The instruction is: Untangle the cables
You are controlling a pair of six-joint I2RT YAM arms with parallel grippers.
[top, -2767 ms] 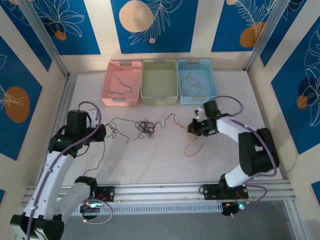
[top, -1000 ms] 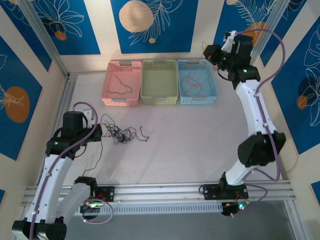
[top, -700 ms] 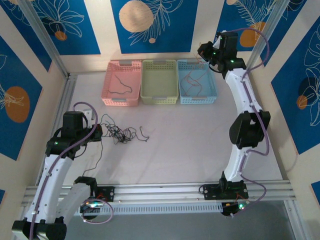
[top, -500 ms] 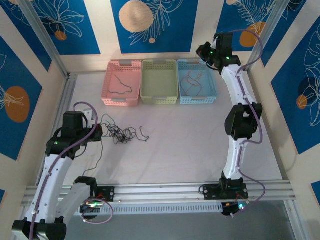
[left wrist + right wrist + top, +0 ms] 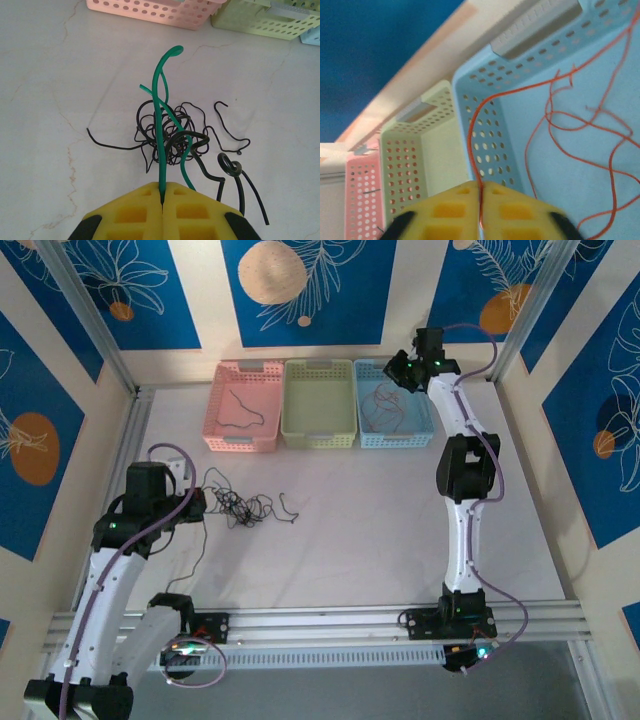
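Note:
A knot of thin black cables (image 5: 240,505) lies on the white table in front of my left gripper (image 5: 200,502). In the left wrist view that gripper (image 5: 162,186) is shut on a green cable (image 5: 160,125) that rises out of the black tangle (image 5: 170,135). My right gripper (image 5: 397,370) hovers over the far end of the blue basket (image 5: 395,438). Its pads (image 5: 480,187) pinch a thin orange cable (image 5: 472,130), which hangs into the blue basket (image 5: 490,135) among other orange cables (image 5: 570,115).
The pink basket (image 5: 243,443) holds a black cable (image 5: 243,405). The pale green basket (image 5: 319,440) stands between the pink and blue ones, all three in a row at the back of the table. Frame posts stand at the back corners.
The right arm has swung from high at the back right, leftwards and down over the blue basket, with the orange cable. The left arm and the tangle have stayed put.

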